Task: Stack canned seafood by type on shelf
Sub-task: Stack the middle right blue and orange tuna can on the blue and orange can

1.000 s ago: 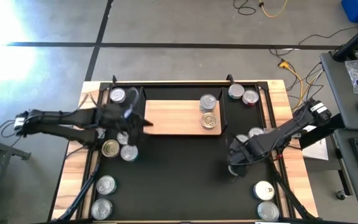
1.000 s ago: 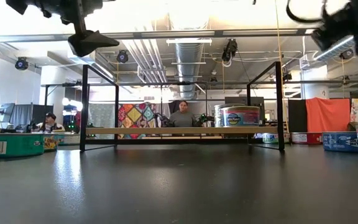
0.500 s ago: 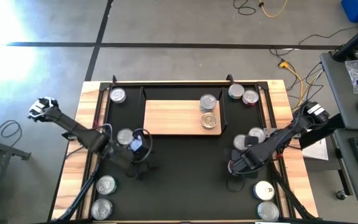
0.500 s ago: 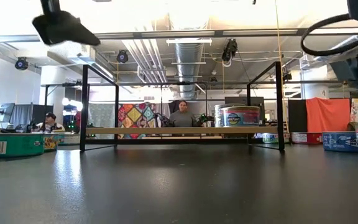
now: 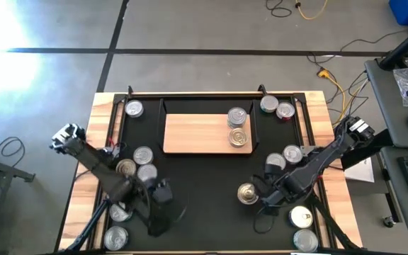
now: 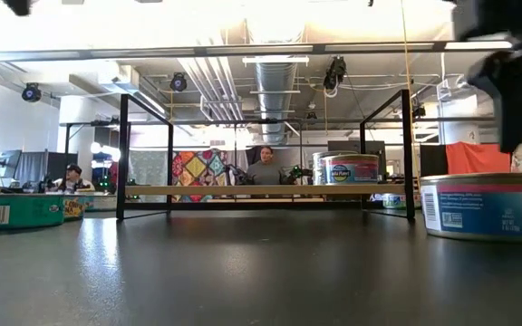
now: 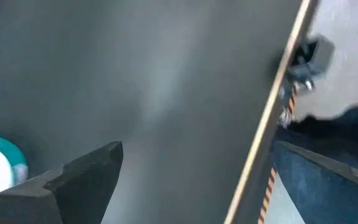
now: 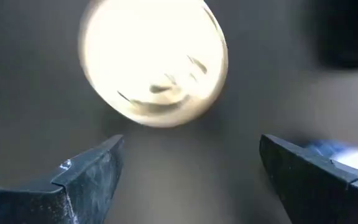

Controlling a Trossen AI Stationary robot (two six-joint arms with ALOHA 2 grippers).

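The light-wood shelf (image 5: 197,133) lies on the black mat and carries two tins, one silver-topped (image 5: 236,117) and one gold-topped (image 5: 239,137), at its right end. A gold-topped tin (image 5: 246,193) stands on the mat right of centre. It also shows in the right wrist view (image 8: 153,62) and, with a blue and pink label, in the low view (image 6: 488,206). My right gripper (image 5: 259,198) (image 8: 191,180) is open just beside this tin and apart from it. My left gripper (image 5: 165,214) (image 7: 191,186) is open and empty over the mat near the front left.
Loose tins stand on the mat: three left of the shelf (image 5: 142,163), two at the front left (image 5: 119,211), one at the back left (image 5: 134,108), two at the back right (image 5: 276,107), three right of centre (image 5: 283,156) and two at the front right (image 5: 301,216). The mat's middle (image 5: 204,184) is bare.
My left gripper has swung from the shelf's left end toward the table's near edge. My right gripper has moved slightly toward the near edge. The gold-topped tin now stands on the mat beside it, where no tin showed before.
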